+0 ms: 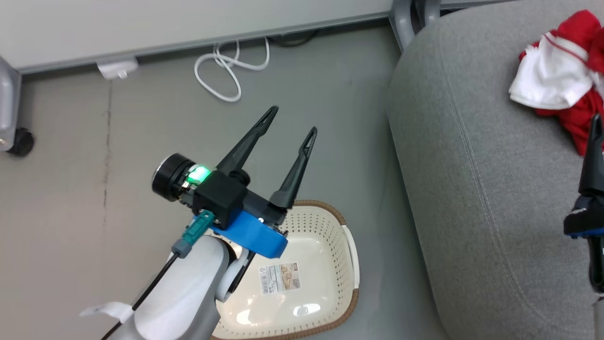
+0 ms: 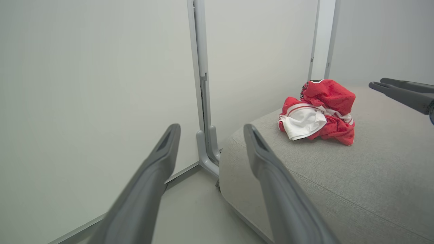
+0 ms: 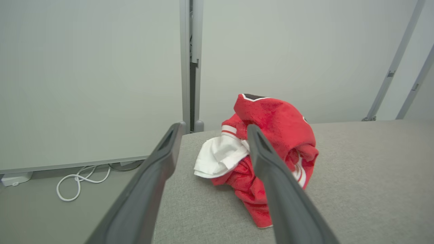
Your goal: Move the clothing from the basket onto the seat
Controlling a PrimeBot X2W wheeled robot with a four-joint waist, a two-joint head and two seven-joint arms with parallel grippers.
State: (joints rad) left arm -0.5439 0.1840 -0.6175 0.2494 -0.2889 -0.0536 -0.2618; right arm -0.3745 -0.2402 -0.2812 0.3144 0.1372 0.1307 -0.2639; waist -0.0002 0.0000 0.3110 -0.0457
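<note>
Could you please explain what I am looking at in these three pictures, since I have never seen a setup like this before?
This is a wheeled robot with two arms, each ending in a gripper with two long dark fingers. The head view looks down from its head: the left gripper is open and holds nothing, above a cream basket on the floor with no clothing inside. The other two pictures come from cameras on each wrist, looking along that arm's own fingers. In the right wrist view the right gripper is open too, just short of the bundled red and white clothing, which lies on the grey seat. A white cable lies coiled on the floor by the wall.
</note>
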